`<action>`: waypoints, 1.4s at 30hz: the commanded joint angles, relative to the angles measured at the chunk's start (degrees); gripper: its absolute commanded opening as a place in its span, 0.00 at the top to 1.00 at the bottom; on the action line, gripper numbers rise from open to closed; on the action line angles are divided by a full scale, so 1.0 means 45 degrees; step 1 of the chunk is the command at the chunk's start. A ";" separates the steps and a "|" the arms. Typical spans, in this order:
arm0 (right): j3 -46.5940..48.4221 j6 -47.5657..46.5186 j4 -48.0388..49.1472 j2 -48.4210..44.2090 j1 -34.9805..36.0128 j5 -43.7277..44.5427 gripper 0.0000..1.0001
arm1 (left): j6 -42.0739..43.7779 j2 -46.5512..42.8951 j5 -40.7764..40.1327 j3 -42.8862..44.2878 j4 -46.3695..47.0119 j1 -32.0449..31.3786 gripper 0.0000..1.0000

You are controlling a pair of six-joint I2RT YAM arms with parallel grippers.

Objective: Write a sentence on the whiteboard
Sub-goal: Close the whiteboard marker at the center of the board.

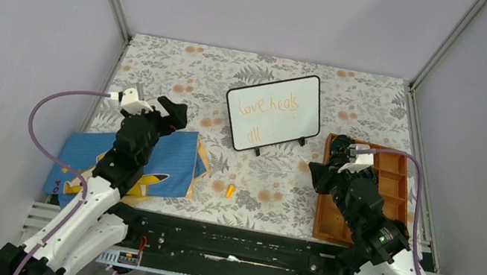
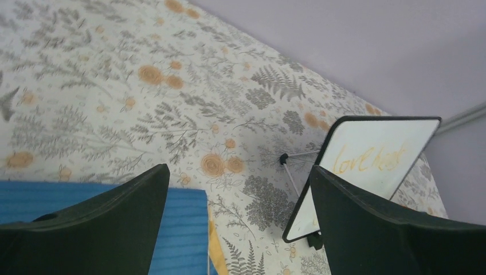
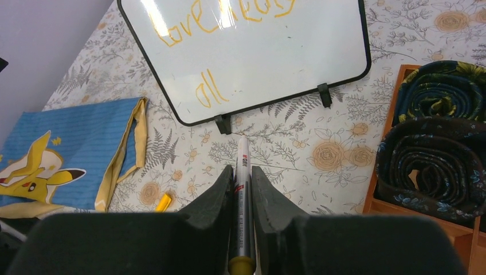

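two arms flank the board. on the left, the left gripper [image 2: 238,172] hangs above the blue cloth [image 1: 169,155], its fingers [image 2: 114,212] spread wide with nothing between them. if that arm swings low, it could snag the cloth's loose yellow-trimmed edge and drag it. the cloth is soft, ribbed with fine stripes and printed with a yellow cartoon figure.

near the middle, a small orange cap [image 1: 230,190] lies loose on the floral table cover [image 1: 277,189]; being short and round, it would likely roll if nudged.

behind it stands the whiteboard [image 1: 287,130], tilted back on small black feet, a glossy white rectangle with a thin black frame and rounded corners. the sentence [image 1: 268,108] is on it in thin orange cursive, "love heals" above "all". the ink looks easy to smear, and a push from either arm could tip so light a board.

to the right, the right gripper [image 3: 243,172] is clamped on a slim marker [image 3: 242,152], its tip pointing at the board's lower edge, apart from it. with the cap off, a low pass could streak the table cover.

farthest right, an orange tray [image 1: 398,187] with compartments holds dark, patterned fabric rolls [image 3: 435,166].
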 commanded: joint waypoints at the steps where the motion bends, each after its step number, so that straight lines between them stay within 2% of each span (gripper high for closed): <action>1: 0.0534 -0.0462 0.0663 0.0253 -0.0079 0.0242 1.00 | -0.2015 0.0739 -0.2810 0.0670 -0.1847 -0.0459 0.01; 3: 0.0324 -0.0427 0.0733 0.0213 -0.0077 0.0328 1.00 | -0.2148 0.1515 -0.3313 0.1463 -0.2968 -0.0788 0.01; 4: 0.0244 -0.0408 0.0758 0.0175 -0.0076 0.0357 1.00 | -0.1789 0.1798 -0.2990 0.1817 -0.3351 -0.0913 0.01; 7: 0.0100 -0.0387 0.0902 0.0130 -0.0079 0.0390 1.00 | 0.0479 0.2201 -0.0151 0.2215 -0.3136 -0.1180 0.01; 10: 0.0152 -0.0464 0.0891 0.0275 -0.0079 0.0423 1.00 | 0.1284 0.2308 0.2381 0.1786 -0.2263 -0.1565 0.01; 12: 0.0215 -0.0536 0.0831 0.0399 -0.0078 0.0435 1.00 | 0.1924 0.2732 0.3775 0.1928 -0.2447 -0.2045 0.01; 14: 0.0228 -0.0571 0.0802 0.0452 -0.0074 0.0473 1.00 | 0.2151 0.3469 0.3493 0.2262 -0.3085 -0.3222 0.01; 19: 0.0107 -0.0654 0.0866 0.0347 -0.0073 0.0803 1.00 | 0.2427 0.5511 0.0593 0.3049 -0.4257 -0.6150 0.01; 21: 0.0170 -0.0752 0.0843 0.0348 -0.0079 0.0958 1.00 | 0.2522 0.6055 -0.0280 0.3271 -0.4620 -0.6866 0.01; 25: 0.0314 -0.0826 0.0620 0.0387 -0.0079 0.1178 1.00 | 0.2302 0.6445 -0.0740 0.3395 -0.4963 -0.7109 0.01; 33: 0.0258 -0.0695 0.0908 0.0798 -0.0078 0.0622 1.00 | 0.2183 0.6975 0.0484 0.3610 -0.5185 -0.7264 0.01; 39: -0.0132 -0.0124 0.2697 0.2178 -0.0069 -0.0579 1.00 | 0.2054 0.6483 0.0293 0.3558 -0.4886 -0.7216 0.01; 42: -0.0128 -0.0059 0.3513 0.2980 -0.0079 -0.0737 1.00 | 0.1978 0.5932 0.1299 0.3504 -0.4318 -0.6554 0.01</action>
